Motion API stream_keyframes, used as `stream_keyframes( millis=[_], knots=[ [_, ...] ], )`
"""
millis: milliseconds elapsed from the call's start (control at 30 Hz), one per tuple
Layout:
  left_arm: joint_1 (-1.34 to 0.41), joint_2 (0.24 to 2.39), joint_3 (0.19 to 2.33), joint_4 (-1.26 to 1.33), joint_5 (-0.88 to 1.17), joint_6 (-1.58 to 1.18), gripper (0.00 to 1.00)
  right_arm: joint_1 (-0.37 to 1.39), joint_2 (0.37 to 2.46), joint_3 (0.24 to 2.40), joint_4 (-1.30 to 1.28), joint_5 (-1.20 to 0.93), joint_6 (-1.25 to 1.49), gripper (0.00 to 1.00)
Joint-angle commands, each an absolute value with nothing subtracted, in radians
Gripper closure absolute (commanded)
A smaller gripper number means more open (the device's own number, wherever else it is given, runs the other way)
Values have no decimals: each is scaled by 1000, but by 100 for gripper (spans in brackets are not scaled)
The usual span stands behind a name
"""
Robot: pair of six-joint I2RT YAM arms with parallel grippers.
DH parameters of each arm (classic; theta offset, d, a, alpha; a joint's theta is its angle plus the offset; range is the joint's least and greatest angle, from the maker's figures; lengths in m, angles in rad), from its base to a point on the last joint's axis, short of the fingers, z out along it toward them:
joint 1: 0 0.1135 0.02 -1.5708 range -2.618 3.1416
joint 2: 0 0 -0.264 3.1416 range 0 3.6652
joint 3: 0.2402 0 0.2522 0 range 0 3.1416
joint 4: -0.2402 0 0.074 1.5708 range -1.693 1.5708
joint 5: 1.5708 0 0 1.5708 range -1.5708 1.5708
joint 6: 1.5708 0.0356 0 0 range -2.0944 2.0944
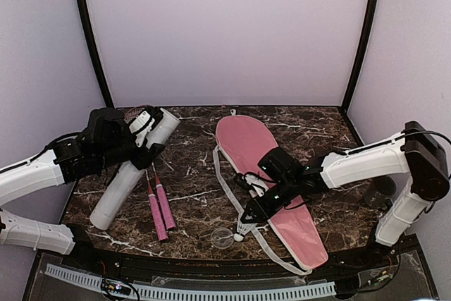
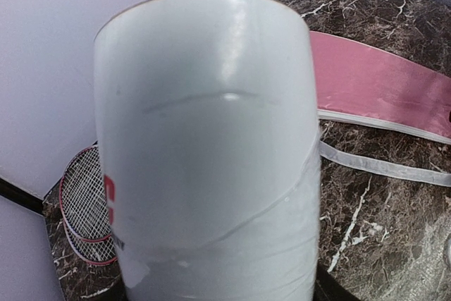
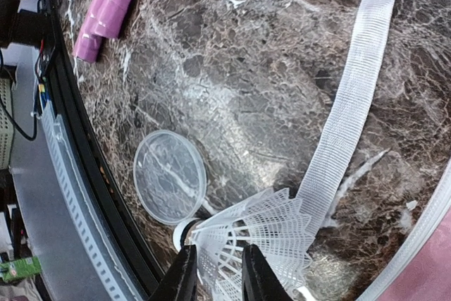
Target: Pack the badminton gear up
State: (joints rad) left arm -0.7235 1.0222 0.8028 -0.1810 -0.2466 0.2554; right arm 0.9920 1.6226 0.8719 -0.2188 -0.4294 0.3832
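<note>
Marble surface, mid-pack: my right jaws (image 3: 215,280) are closing on the feather skirt of a white shuttlecock (image 3: 246,234), its cork tip low beside a clear round lid (image 3: 169,176) at the near edge. The bag's white mesh strap (image 3: 352,103) runs right next to the feathers. My left jaws (image 1: 144,139) straddle the long white tube (image 1: 123,188), which slants from the near left up toward the back wall. The tube fills my left wrist view and hides the fingers, so I cannot tell whether they grip it. Two red-framed rackets (image 2: 84,202) lie with their heads behind the tube and their pink handles (image 1: 161,209) just beside it. The pink racket bag (image 1: 246,142) stretches out on the right, under my right arm.

The step in hand, as I judge it, is loading the shuttlecock. Next, I need to lift it free of the strap, carry it across to the tube's far mouth and line it up with the opening, cork first, before I let go.
</note>
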Motion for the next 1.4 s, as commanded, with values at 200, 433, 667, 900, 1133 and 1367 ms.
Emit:
stream_keyframes(
  millis=[200,433,667,900,1133,1367],
  knots=[
    [-721,1017,819,-176,-234,261,40,986,1558,835,-165,-462,429,100],
    [-723,1019,817,-172,-102,268,40,976,1422,830,-211,-323,453,100],
    [-799,1038,803,-175,121,326,40,966,1221,772,-128,-107,544,100],
    [-906,1078,793,-189,229,368,40,966,1041,762,-30,2,595,100],
    [-925,1115,802,-206,283,373,41,966,898,729,92,-3,611,100],
    [-931,1134,805,-213,309,377,41,967,951,748,124,-3,611,100]
  ],
)
